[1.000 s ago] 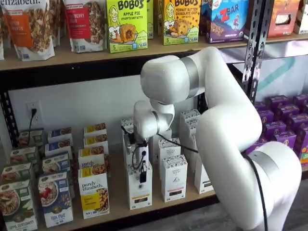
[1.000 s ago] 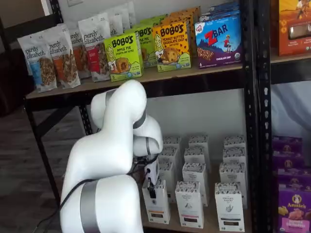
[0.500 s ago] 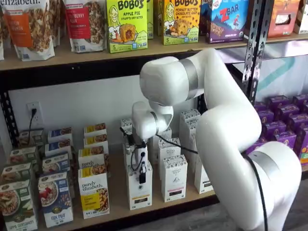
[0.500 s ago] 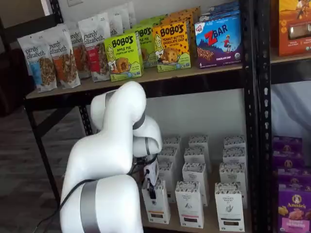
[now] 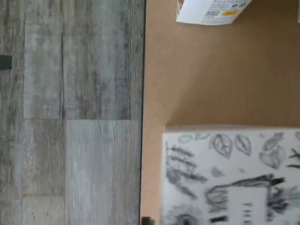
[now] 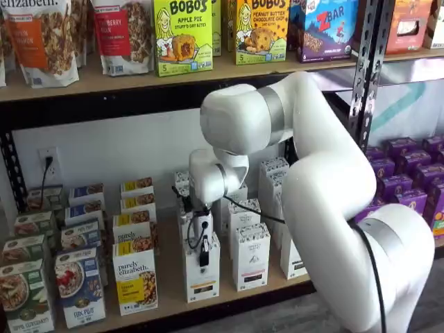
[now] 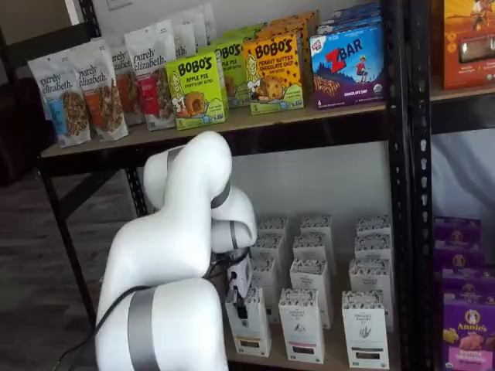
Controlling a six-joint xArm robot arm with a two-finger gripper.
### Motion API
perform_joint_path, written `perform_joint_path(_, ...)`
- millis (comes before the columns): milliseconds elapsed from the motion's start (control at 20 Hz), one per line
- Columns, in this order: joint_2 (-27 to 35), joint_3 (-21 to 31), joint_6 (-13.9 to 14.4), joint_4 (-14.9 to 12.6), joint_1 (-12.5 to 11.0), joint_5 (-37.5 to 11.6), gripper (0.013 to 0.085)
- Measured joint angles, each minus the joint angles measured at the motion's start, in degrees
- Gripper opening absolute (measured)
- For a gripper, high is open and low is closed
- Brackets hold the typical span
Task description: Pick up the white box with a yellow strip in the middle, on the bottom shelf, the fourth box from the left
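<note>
**Down on the bottom shelf, a risky pinch**

Down on the bottom shelf [image 6: 170, 281], the white box [image 6: 202, 274] stood at the front of its row, with the fingers [image 6: 204, 258] right at its top; whether they gripped it, I could not tell. A shallow pinch looked likely to slip or tip it into its neighbour [image 6: 250, 257]. Nearby, readable packs said "purely elizabeth" [image 6: 136, 277], and overhead "BOBO'S" [image 6: 183, 35] and "ZBAR" [image 7: 347, 66].

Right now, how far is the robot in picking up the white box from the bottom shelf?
Done: the gripper has reached the front white box and hangs at its top. In hand: the grasp; whether the fingers grip it cannot be told. Left: lifting, since the box stands on the bottom shelf in both shelf views.
</note>
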Motion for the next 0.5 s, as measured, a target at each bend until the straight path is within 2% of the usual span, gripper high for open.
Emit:
perform_joint_path(100,0.0,0.1,-0.1,0.1,0.0,0.2,0.0570)
perform_joint_path(150,-0.1,0.2,-0.2,0.2,0.0,0.2,0.0570)
perform_joint_path(200,-0.2,0.3,-0.3,0.3,-0.1,0.1,0.0530)
perform_joint_path(500,-0.9,1.3,0.3,-0.5,-0.1,-0.5,0.0530)
